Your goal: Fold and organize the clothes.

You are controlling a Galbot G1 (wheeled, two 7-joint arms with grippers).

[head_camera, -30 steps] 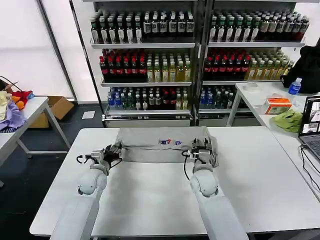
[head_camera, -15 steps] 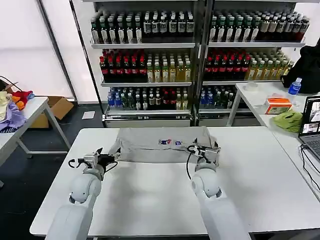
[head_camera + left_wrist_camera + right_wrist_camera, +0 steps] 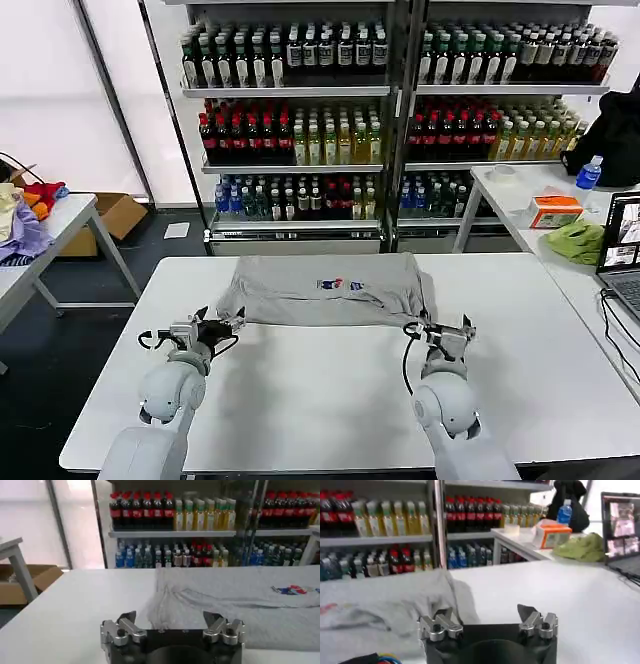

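Between the fingers of both grippers: nothing, jaws spread wide and empty. Left gripper (image 3: 213,327) just off the shirt's near left corner, right gripper (image 3: 444,330) just off its near right edge, both over bare table (image 3: 320,400), clear of cloth.

Ahead of both sets of jaws: light grey shirt (image 3: 325,290), lying flat as a wide band across the far half of the table, small coloured chest print (image 3: 340,285) facing up. Left sleeve area (image 3: 165,602) bunched just beyond the left jaws; right edge (image 3: 455,597) rumpled beyond the right ones.

Judged step: regrasp for the next fold. To do well: pinch both near corners level, take all layers in each bite, lift together, carry evenly to avoid skew. Risk: snagging only the top layer at the bunched left side.
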